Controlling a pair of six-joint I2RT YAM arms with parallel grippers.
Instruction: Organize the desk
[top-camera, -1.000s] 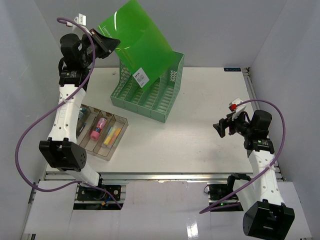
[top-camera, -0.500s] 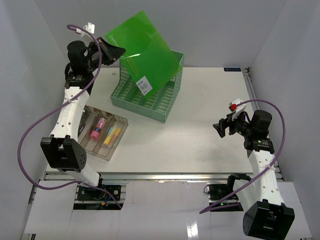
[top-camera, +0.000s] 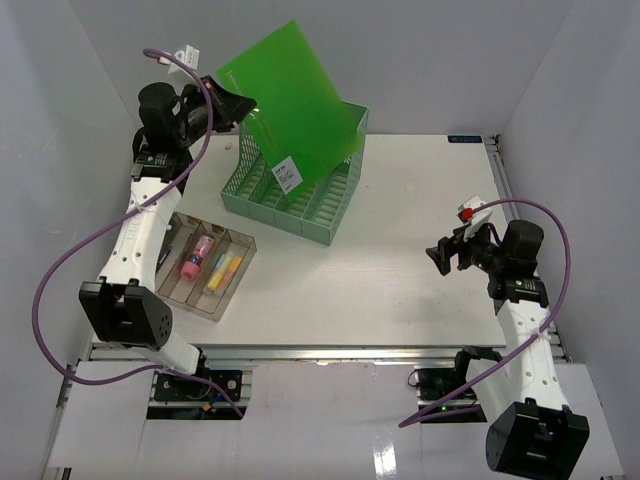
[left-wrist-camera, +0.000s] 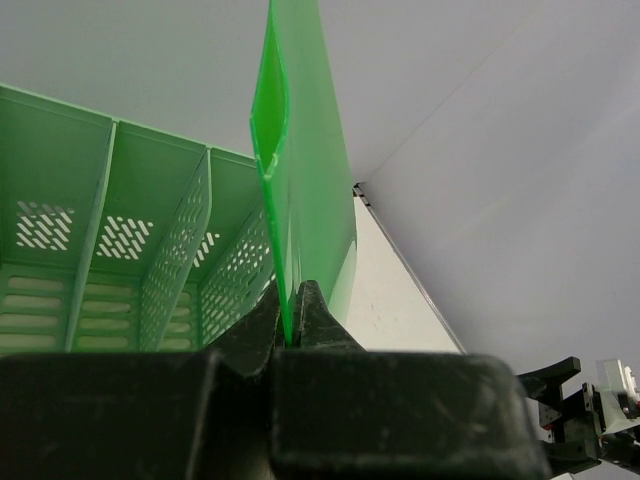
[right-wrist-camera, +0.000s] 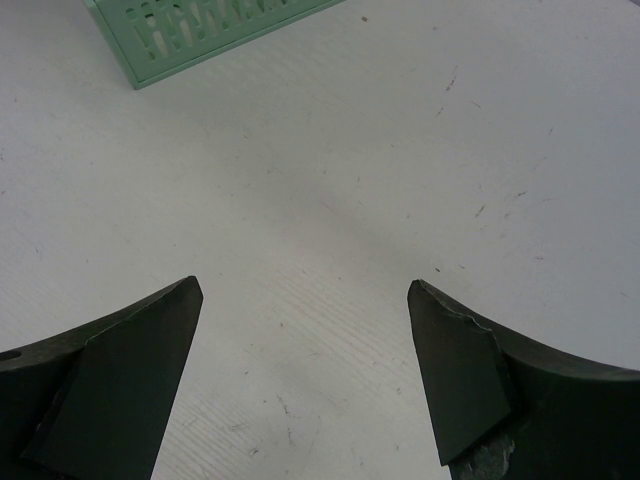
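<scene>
A translucent bright green folder (top-camera: 295, 100) stands tilted above the back left of the white desk (top-camera: 400, 220), its lower corner still above the mint-green file rack (top-camera: 300, 195). My left gripper (top-camera: 237, 106) is shut on the folder's upper left edge. In the left wrist view the thin folder (left-wrist-camera: 300, 190) runs edge-on up from between the closed fingers of that gripper (left-wrist-camera: 290, 312), with the rack's slots (left-wrist-camera: 120, 250) to the left. My right gripper (top-camera: 440, 256) hovers over the right side of the desk. It is open (right-wrist-camera: 305, 340), with only bare desk (right-wrist-camera: 400, 150) between its fingers.
A clear plastic tray (top-camera: 238, 283) with pink and yellow items sits at the front left of the desk, beside the left arm. The rack's front corner (right-wrist-camera: 190, 30) shows at the top of the right wrist view. Grey walls enclose the desk on three sides.
My left gripper has carried the green folder a little to the right and down, over the rack. The right arm has not moved.
</scene>
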